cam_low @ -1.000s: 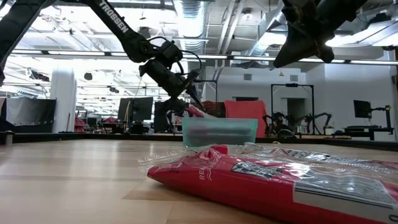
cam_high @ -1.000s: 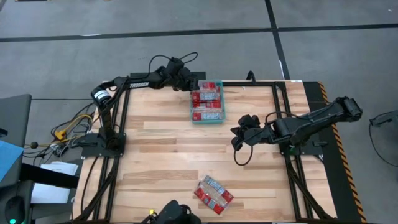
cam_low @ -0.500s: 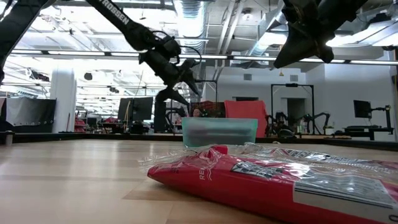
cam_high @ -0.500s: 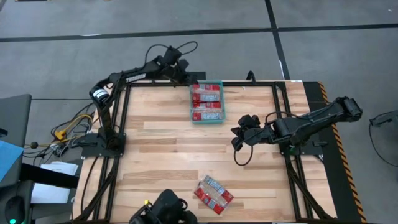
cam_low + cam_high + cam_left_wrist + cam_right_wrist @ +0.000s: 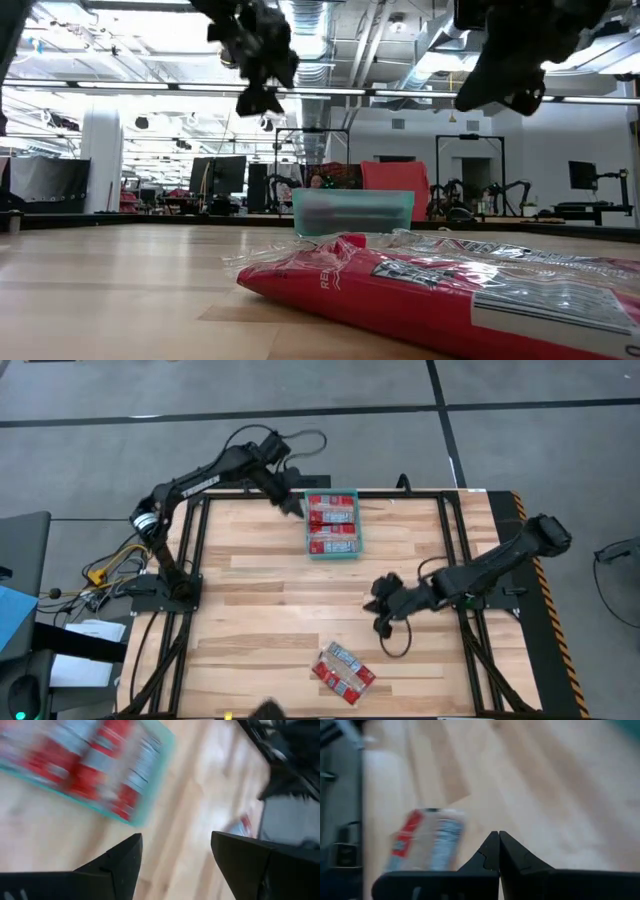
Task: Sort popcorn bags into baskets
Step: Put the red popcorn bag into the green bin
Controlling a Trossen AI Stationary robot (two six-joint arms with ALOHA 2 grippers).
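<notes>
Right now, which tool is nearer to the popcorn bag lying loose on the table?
Right. The right tool hangs just beyond the loose popcorn bag, while the left tool is at the far edge, beside the teal basket.

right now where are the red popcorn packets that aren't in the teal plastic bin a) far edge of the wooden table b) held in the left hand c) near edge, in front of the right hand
c: the loose red popcorn packets lie near the table's near edge, apart from the translucent teal plastic bin, with the shut right hand close above them.

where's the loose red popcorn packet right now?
High view: the red popcorn packet lies at the table's near edge, apart from the teal plastic bin, just below the right gripper.
</notes>
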